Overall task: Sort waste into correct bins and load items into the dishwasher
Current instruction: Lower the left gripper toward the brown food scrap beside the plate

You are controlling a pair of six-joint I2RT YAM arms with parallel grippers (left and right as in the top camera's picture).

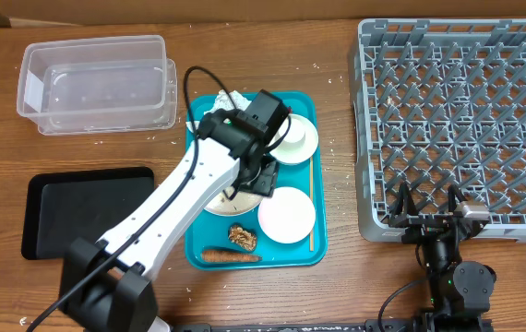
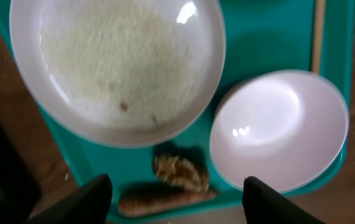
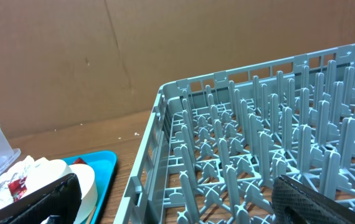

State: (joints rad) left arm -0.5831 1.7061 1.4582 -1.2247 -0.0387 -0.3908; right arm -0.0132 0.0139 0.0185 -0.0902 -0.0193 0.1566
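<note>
I have the left gripper [image 2: 176, 186] hanging over the teal tray [image 1: 286, 254] with its jaws part open and nothing between them. In the left wrist view the large plate [image 2: 203, 37] fills the upper left, with loose rice [image 2: 109, 56] scattered across its middle. A small white bowl [image 2: 280, 127] sits just beside the plate, to its lower right. Between the two dark fingers [image 2: 81, 199] I can see the brown food lump [image 2: 180, 171], and the carrot [image 2: 165, 200] lies just past it near the tray's edge. A wooden chopstick [image 2: 317, 34] lies along the tray's right side.

From overhead, a second white bowl [image 1: 298, 140] sits toward the back of the tray, and the crumpled napkin [image 1: 221, 101] is at the back left corner. The clear tub [image 1: 97, 92] and the black tray [image 1: 83, 207] stand on the table [image 1: 337, 277] to the left, well apart from the food.

The right gripper [image 1: 426, 203] is parked at the near edge of the dish rack [image 1: 457, 111], jaws open and empty. Its wrist camera looks across the rack's pegs, with a red wrapper [image 3: 17, 185] at the far left.
</note>
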